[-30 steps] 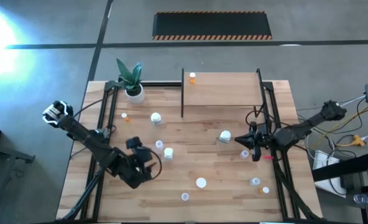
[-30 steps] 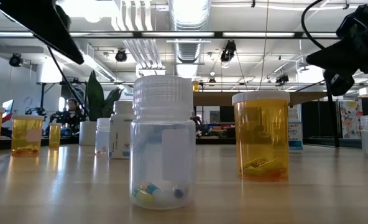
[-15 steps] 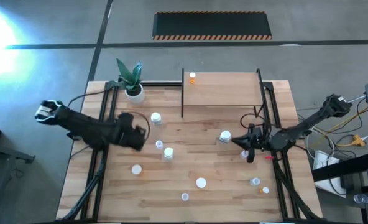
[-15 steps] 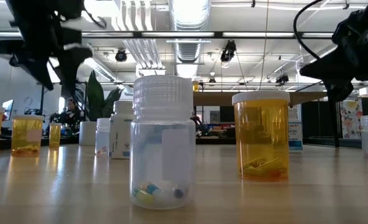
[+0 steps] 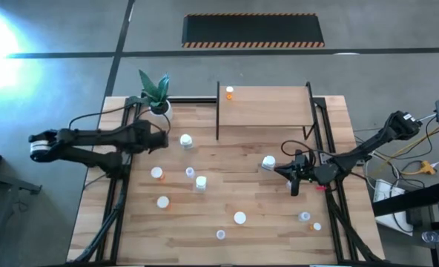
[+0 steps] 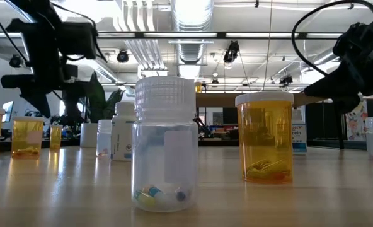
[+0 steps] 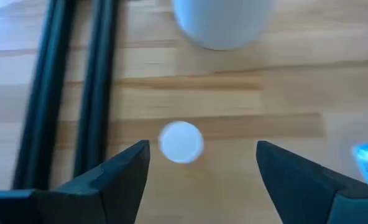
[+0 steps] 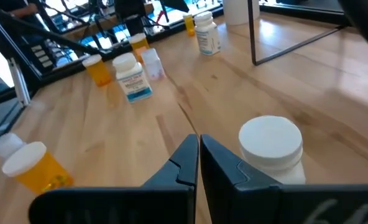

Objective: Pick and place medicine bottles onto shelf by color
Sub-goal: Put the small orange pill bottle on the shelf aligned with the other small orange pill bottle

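From above, the left gripper (image 5: 162,139) hangs near the white plant pot (image 5: 160,112); scattered white-capped medicine bottles (image 5: 200,182) dot the slatted wooden table (image 5: 227,193), and one stands on the light-wood shelf (image 5: 268,100).

Left wrist: fingers spread wide, empty, above a small white-capped bottle (image 7: 181,142).

Right wrist: the right gripper (image 8: 198,163) is pressed together, empty, beside a white bottle (image 8: 272,151).

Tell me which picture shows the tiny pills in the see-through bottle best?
The low view. The clear bottle stands right in front there, with coloured pills lying on its bottom. The high view sees the bottles only from above, mostly their caps, so no pills. Neither wrist view shows its pills.
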Controlling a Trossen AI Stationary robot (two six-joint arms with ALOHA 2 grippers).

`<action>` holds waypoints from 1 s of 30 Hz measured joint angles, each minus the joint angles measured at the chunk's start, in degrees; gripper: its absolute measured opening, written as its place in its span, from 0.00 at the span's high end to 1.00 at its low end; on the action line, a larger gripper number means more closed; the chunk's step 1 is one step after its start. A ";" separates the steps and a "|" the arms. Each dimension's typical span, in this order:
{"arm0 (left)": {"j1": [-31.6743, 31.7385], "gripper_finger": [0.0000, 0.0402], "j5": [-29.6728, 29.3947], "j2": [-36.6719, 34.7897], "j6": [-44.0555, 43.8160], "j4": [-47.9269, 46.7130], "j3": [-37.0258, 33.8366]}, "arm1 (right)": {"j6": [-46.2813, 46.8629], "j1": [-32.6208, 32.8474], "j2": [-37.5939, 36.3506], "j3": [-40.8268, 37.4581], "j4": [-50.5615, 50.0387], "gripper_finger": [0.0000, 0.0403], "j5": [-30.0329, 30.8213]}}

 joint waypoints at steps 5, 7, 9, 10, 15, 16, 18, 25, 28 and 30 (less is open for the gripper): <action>3.55 0.40 0.00 2.24 0.55 2.29 -1.15 | 0.07 0.00 0.02 0.00 0.20 0.98 0.00; 4.00 0.43 0.55 3.33 0.58 2.56 -1.78 | 0.08 0.00 0.03 0.00 0.20 0.98 0.00; 4.06 0.45 0.39 4.68 0.56 3.28 -2.04 | 0.08 0.00 0.04 0.00 0.20 0.98 0.00; 4.06 0.46 0.25 5.47 0.54 3.30 -2.19 | 0.08 0.00 0.04 0.00 0.18 0.98 0.00; 4.06 0.49 -1.26 9.36 0.55 4.35 -2.29 | 0.08 0.00 0.04 0.00 0.20 0.98 0.02; 4.06 0.50 -1.48 10.11 0.55 4.31 -2.27 | 0.08 0.00 0.04 0.00 0.20 0.98 0.02; 4.06 0.51 -1.80 11.35 0.47 4.48 -2.21 | 0.23 0.00 0.04 0.00 0.20 0.98 0.02; 4.06 0.59 -2.93 14.22 0.43 4.57 -2.25 | 0.47 0.00 0.03 0.00 0.18 0.98 0.00; 4.06 0.64 -2.94 14.56 0.50 4.58 -2.18 | 0.52 0.00 0.04 0.00 0.18 0.98 0.00; 4.06 0.68 -2.97 14.42 0.51 4.60 -2.16 | 0.52 0.00 0.04 0.00 0.18 0.98 0.00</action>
